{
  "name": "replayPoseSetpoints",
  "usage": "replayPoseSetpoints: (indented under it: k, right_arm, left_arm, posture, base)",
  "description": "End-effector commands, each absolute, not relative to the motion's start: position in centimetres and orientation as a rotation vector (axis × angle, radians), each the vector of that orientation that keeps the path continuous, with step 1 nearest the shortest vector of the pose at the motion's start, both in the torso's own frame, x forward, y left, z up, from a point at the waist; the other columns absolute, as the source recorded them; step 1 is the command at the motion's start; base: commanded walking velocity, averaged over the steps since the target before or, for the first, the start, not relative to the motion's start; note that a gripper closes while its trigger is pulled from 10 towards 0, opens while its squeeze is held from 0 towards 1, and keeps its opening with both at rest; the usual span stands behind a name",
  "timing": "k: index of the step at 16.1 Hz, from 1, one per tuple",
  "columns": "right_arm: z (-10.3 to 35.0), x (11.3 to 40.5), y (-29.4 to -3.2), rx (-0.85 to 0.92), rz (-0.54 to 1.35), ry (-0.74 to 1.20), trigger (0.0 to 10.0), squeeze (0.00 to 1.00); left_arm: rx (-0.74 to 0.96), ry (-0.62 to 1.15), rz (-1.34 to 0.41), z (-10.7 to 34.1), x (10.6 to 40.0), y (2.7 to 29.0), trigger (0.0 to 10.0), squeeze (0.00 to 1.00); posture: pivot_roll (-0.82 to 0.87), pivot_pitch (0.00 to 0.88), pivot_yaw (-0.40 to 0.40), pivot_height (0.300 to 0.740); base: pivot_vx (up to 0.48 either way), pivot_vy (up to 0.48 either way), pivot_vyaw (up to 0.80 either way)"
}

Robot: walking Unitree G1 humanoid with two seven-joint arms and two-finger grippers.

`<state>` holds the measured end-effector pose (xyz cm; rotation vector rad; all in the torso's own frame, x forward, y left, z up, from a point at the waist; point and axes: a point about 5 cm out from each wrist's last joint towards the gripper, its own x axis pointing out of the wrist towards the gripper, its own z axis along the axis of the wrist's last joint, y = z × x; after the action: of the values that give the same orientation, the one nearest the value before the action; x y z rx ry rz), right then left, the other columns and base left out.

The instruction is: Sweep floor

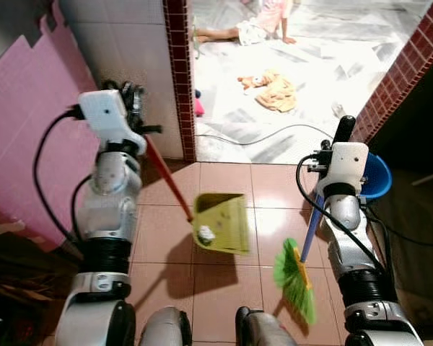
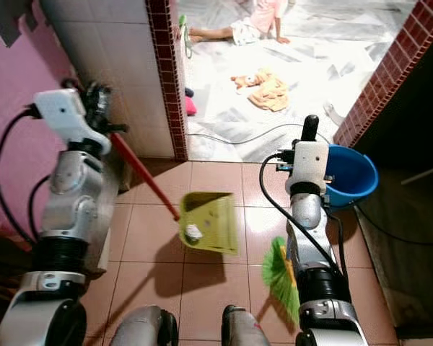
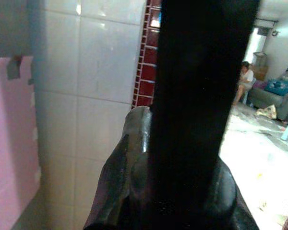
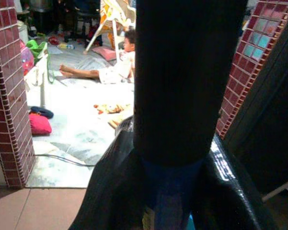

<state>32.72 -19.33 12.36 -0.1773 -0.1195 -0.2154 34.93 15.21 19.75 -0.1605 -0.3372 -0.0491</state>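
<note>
Terracotta-tiled floor (image 1: 224,288) lies below the robot. On the left, the left end effector (image 1: 133,108) clenches the red handle (image 1: 166,176) of a yellow-green plastic dustpan (image 1: 220,222), lifted level, likely to keep white debris (image 1: 206,233) inside. On the right, the right end effector (image 1: 339,144) grips a blue-handled green-bristled broom (image 1: 296,277) upright beside a blue plastic bucket (image 1: 375,176).

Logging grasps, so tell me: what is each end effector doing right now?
Left end effector: closed on the dustpan handle.
Right end effector: closed on the broom handle.
</note>
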Motion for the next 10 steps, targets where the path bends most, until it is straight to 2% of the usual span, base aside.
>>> replayPoseSetpoints:
  k: [1,10]
  right_arm:
    - [12.55,33.01,-19.08,-0.179,-0.212,-0.126,10.0,0.00]
    - [12.80,33.55,-18.53,-0.169,-0.204,-0.132,10.0,0.00]
  left_arm:
    - [-0.182,-0.414,-0.077,21.70,34.75,14.56,10.0,0.00]
    - [-0.189,-0.404,-0.087,21.69,34.68,14.43,10.0,0.00]
  posture:
    - [-0.05,0.025,0.025,0.740]
    - [-0.05,0.029,0.024,0.740]
  base:
    - [0.000,0.000,-0.80]
    - [0.000,0.000,-0.80]
